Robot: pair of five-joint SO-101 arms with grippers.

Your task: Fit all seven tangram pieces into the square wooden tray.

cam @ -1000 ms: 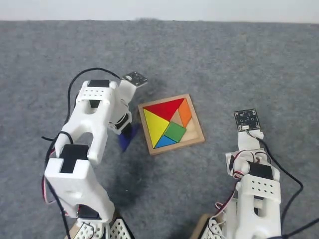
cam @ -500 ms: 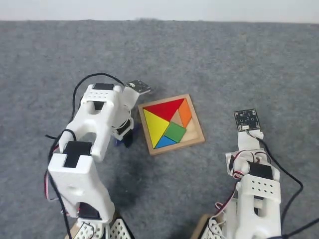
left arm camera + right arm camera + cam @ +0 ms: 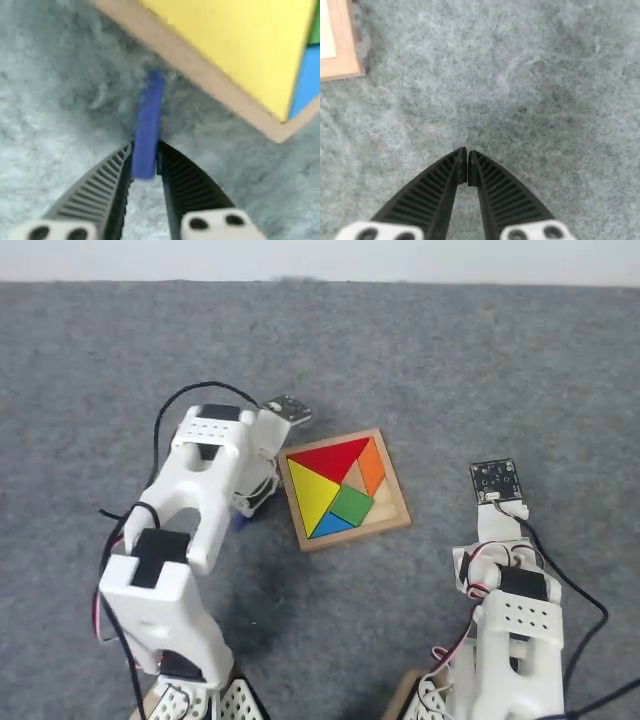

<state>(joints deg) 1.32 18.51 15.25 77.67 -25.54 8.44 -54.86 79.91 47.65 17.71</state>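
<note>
The left gripper (image 3: 145,150) is clamped on a dark blue piece (image 3: 149,112), held on edge with its flat faces between the fingers. The piece hangs low over the grey table (image 3: 450,360), just beside the left rim of the tray (image 3: 220,97), near the corner by the yellow triangle (image 3: 235,40).

In the high view, the tray (image 3: 360,534) already holds red, yellow, orange, green and light blue pieces. Bare wood (image 3: 390,500) shows along its right side, and that is probably where this piece belongs.

To do the step well, the piece likely needs to be lifted clear of the rim first so it does not catch and nudge the tray. Then it can be carried across the seated pieces to the gap. Because it stands on edge, it should be lowered with one edge into the gap and tipped flat, with its sides lined up to the neighbours before release. Letting go too high risks it landing on top of the others.

The right gripper (image 3: 467,167) hangs with its fingers together over the table, right of the tray and well apart from it.
</note>
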